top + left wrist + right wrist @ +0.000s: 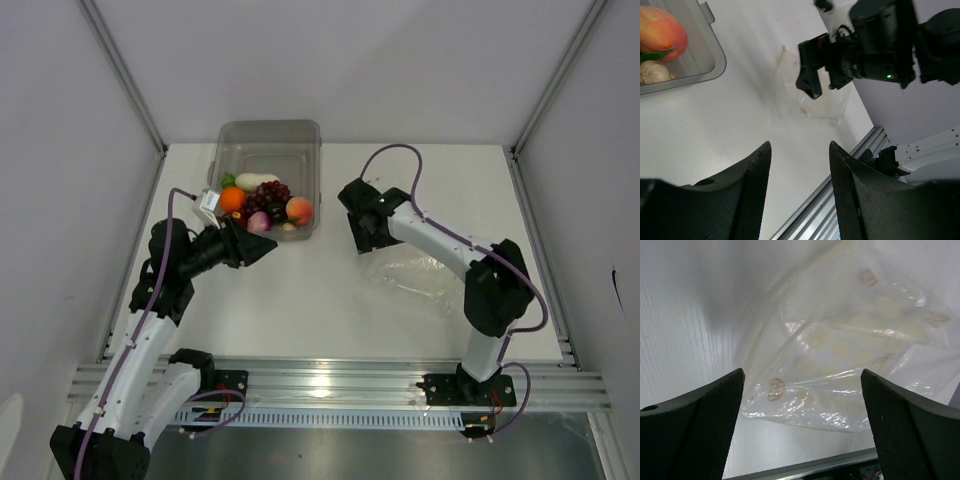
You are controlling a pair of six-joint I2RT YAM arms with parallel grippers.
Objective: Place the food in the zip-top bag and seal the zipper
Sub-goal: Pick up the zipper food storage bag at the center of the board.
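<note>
Fingers (755, 195) on left gripper (268, 250): spread a moderate way, pinching nothing. Hovers high over table (300, 310), just beside near-left corner of clear bin (268, 128), tips aimed right toward bag (415, 275). Fingers (700, 430) on right gripper (362, 243): spread wide, pinching nothing. Hangs over far-left end of bag, tips aimed down at it; not touching plastic.

Bag: lies flat on table, right of centre, well apart from bin. Crinkly, see-through, with pale round spots and a few small reddish marks on it. Zipper: not distinguishable from rest of plastic, so cannot tell whether pressed shut.

Food: all in near end of bin, packed close together.
- Orange (232, 199) at left.
- Green bit (228, 181) just behind orange.
- White oblong piece (256, 181) behind centre, lying crosswise.
- Dark grape bunch (270, 197) in middle.
- Peach (299, 210) at right.
- Pink bulb (259, 222) at front.
- Small pale bulb (288, 228) between pink bulb and peach, against near wall.

Left wrist view: shows peach and pale bulb through rounded bin corner at upper left, with right gripper and bag beyond, across bare table.

Metal rail (330, 380) along near table edge.
</note>
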